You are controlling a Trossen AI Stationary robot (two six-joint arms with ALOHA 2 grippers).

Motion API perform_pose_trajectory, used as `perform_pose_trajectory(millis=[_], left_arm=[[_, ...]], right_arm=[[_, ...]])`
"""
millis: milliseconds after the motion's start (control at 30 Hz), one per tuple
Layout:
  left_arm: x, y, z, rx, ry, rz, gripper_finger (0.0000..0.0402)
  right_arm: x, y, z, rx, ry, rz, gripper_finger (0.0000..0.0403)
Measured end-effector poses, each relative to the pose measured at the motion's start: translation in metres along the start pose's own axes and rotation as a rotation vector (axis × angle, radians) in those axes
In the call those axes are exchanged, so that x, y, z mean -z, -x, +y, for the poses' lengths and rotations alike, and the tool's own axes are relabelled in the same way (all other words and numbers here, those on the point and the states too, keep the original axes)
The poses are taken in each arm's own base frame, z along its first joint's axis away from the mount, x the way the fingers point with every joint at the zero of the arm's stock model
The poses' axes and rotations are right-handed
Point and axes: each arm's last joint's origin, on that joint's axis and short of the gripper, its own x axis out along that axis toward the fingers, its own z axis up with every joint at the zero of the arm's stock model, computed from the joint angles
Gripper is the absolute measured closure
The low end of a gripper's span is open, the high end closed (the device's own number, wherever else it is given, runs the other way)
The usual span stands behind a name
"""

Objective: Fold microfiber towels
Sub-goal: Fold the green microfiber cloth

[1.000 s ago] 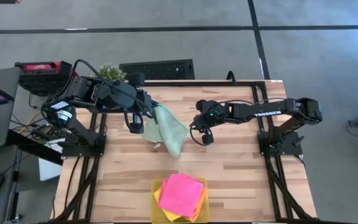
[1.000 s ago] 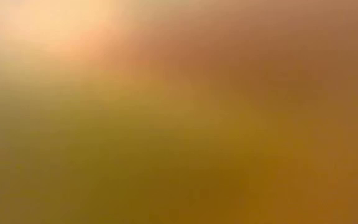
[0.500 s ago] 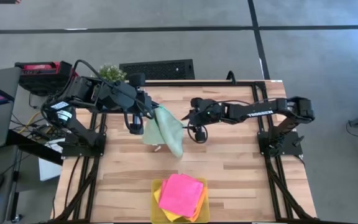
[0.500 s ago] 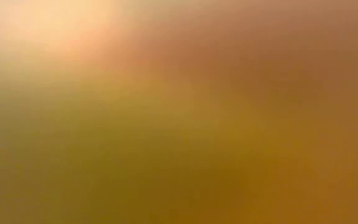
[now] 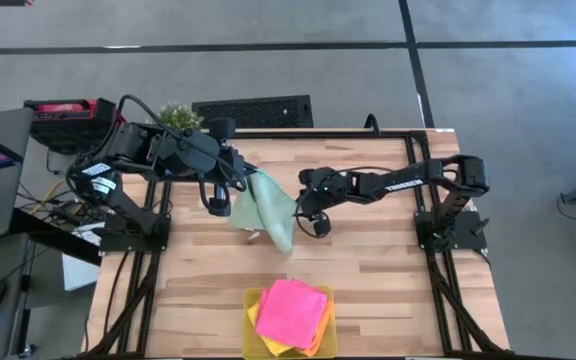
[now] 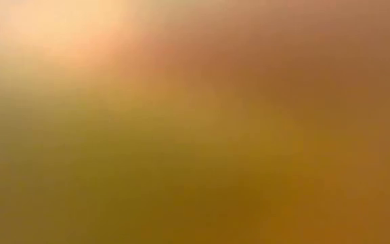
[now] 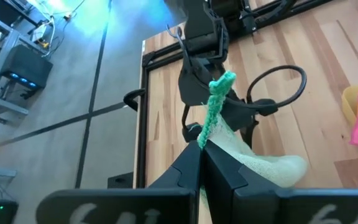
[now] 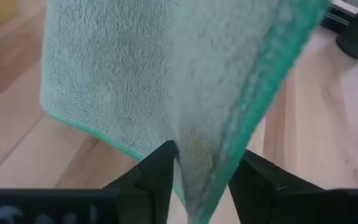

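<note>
A pale green towel (image 5: 268,212) hangs from my left gripper (image 5: 240,182), which is shut on it high above the table's far left part. My right gripper (image 5: 300,203) has come level with the towel's right hanging edge. In the right wrist view its fingers (image 8: 159,167) stand apart on either side of that green-hemmed edge (image 8: 199,177); I cannot tell whether they touch it. A hot pink towel (image 5: 292,310) lies folded on top of a stack in the yellow tray (image 5: 251,341), with orange (image 5: 325,333) and yellow (image 5: 255,314) cloth edges showing under it. My left gripper pinches the pale green towel between its two shut fingers just below one corner (image 7: 211,115). That hemmed corner tip (image 7: 222,82) sticks out past the fingertips. The rest of the towel (image 7: 263,167) hangs slack below the fingers; I cannot tell whether its lower end reaches the table.
The wooden table (image 5: 388,270) has bare room at its middle and right. The tray sits at the near edge. A small potted plant (image 5: 178,115) stands at the far left corner, behind my left arm.
My right gripper has gone toward the table's left, toward the hanging green towel, and has sunk a little. My left gripper has kept the towel hanging where it was.
</note>
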Motion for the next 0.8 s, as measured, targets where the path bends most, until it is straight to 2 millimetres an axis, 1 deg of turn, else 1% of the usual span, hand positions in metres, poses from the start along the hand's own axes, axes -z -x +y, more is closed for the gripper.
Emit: perform_pose_trajectory(millis=[67,133,200,300,333,433,533,700,800], left_arm=[[0.000,0.000,0.000,0.000,0.000,0.000,0.0401],[0.000,0.000,0.000,0.000,0.000,0.000,0.0401],[0.000,0.000,0.000,0.000,0.000,0.002,0.0401],[0.000,0.000,0.000,0.000,0.000,0.003,0.0401],[0.000,0.000,0.000,0.000,0.000,0.003,0.0401],[0.001,0.000,0.000,0.001,0.012,0.007,0.0401],[0.005,0.000,-0.001,-0.012,0.045,0.058,0.0401],[0.014,-0.003,-0.001,-0.065,0.142,0.160,0.0401],[0.018,-0.010,-0.001,-0.084,0.203,0.216,0.0401]], right_arm=[[0.002,-0.002,0.000,-0.003,0.002,0.008,0.0254],[0.004,-0.003,0.001,-0.008,0.003,0.021,0.0277],[0.003,-0.002,0.001,-0.005,-0.008,0.015,0.0313],[-0.002,0.005,-0.001,0.004,-0.050,0.005,0.0381],[-0.004,0.008,-0.002,0.012,-0.053,0.003,0.0389],[-0.010,0.022,-0.003,0.060,-0.058,0.037,0.0392],[-0.014,0.043,-0.004,0.148,-0.057,0.114,0.0397],[-0.023,0.087,-0.008,0.292,-0.065,0.192,0.0399],[-0.027,0.114,-0.009,0.368,-0.071,0.213,0.0399]])
